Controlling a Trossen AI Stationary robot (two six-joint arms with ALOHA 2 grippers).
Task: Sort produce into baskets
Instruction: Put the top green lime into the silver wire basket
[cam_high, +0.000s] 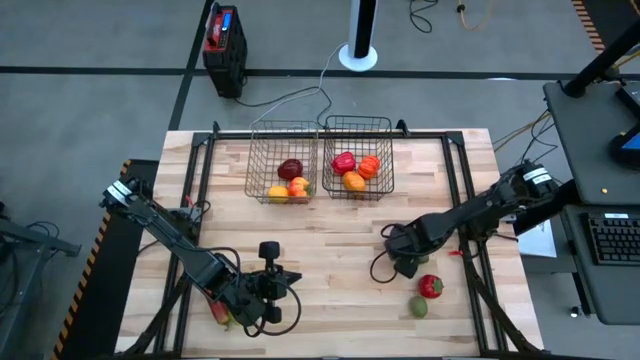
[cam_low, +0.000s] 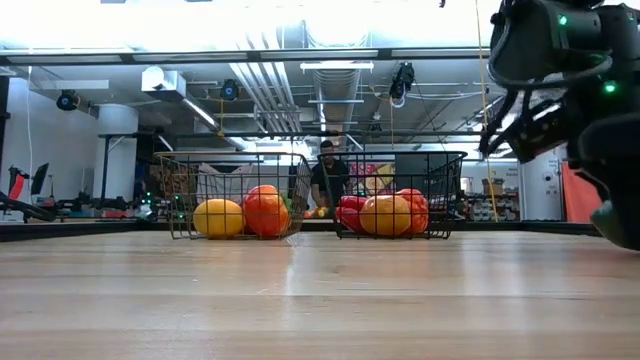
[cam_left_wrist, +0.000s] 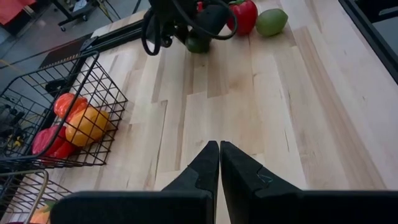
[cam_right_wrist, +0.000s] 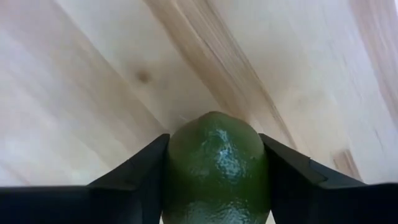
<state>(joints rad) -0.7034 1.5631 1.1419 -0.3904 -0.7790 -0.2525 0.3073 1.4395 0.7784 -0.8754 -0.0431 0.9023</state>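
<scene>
Two wire baskets stand side by side at the table's far edge, the left one (cam_high: 262, 150) and the right one (cam_high: 385, 140), each with red, orange and yellow produce in it. My right gripper (cam_high: 405, 265) points down at the table's right middle, shut on a dark green fruit (cam_right_wrist: 214, 165). A red pepper (cam_high: 430, 286) and a light green fruit (cam_high: 418, 307) lie on the wood just nearer than it. My left gripper (cam_left_wrist: 219, 163) hangs shut over the near left part of the table, holding nothing. My right gripper pinches the dark green fruit between its two fingers, one on each of its opposite sides (cam_right_wrist: 173, 168). The fingers come from above, pointing down. Whether the fruit (cam_left_wrist: 198, 45) still rests on the wood, I cannot tell.
A small red and green piece (cam_high: 218, 312) lies by the left arm at the near left edge. Bare wood lies between the grippers and the baskets. A black and red box (cam_high: 222, 45) stands on the floor beyond the table. A person (cam_low: 327, 175) shows far behind the baskets.
</scene>
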